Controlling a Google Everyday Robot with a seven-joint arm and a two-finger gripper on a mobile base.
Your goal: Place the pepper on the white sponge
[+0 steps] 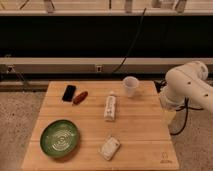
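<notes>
Glossy dark-red pepper (80, 97), elongated, lies far-left on the wood-plank table (145, 145), just beside a flat black phone (69, 93). Squat white sponge (109, 147), rounded corners, sits near-centre, well apart. Gripper is hidden behind the smooth white arm (187, 87) at right, jaws wide, empty.

1 high cam, obliquely above table (145, 137)

Dark-red pepper (80, 97), black phone (69, 93), light-brown planked wooden table (145, 125). Green plate (45, 131) patterned with paler concentric rings. Off-white sponge (109, 147), white packet (110, 108) with faint markings, whitish cup (130, 86), white robot arm (187, 82).
</notes>
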